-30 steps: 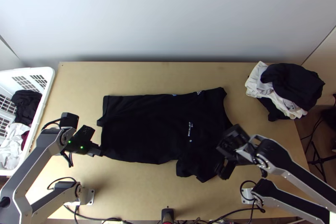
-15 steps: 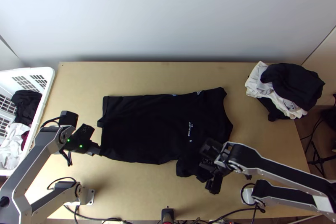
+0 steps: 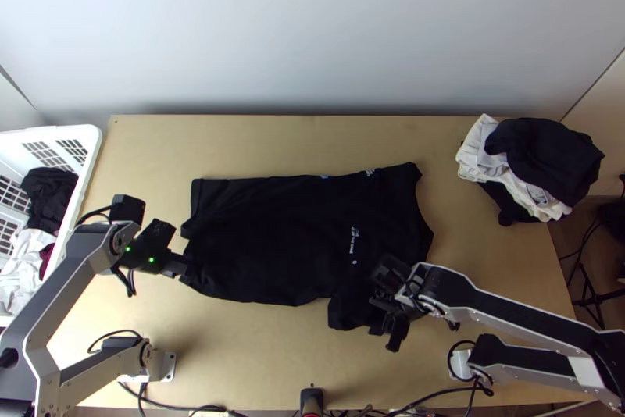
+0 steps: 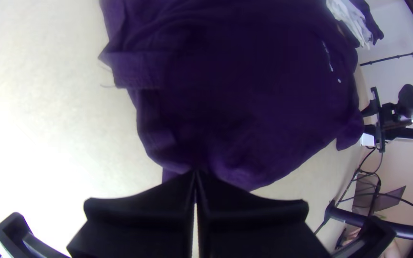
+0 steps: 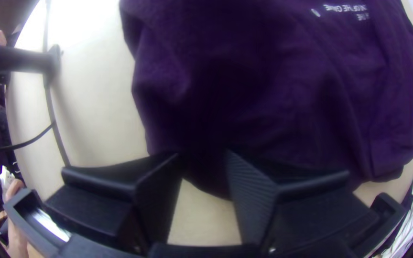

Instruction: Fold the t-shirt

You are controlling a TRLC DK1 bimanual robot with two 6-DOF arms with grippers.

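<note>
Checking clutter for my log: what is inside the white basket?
The basket holds black cloth, white cloth and some dark red cloth; anything beneath is covered.

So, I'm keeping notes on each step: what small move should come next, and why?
Probably closing the right gripper on the near sleeve: its fingers stand open with the cloth's edge showing between them. The left gripper is shut on the near hem corner of the t-shirt, so a second grip should let both arms fold together.
</note>
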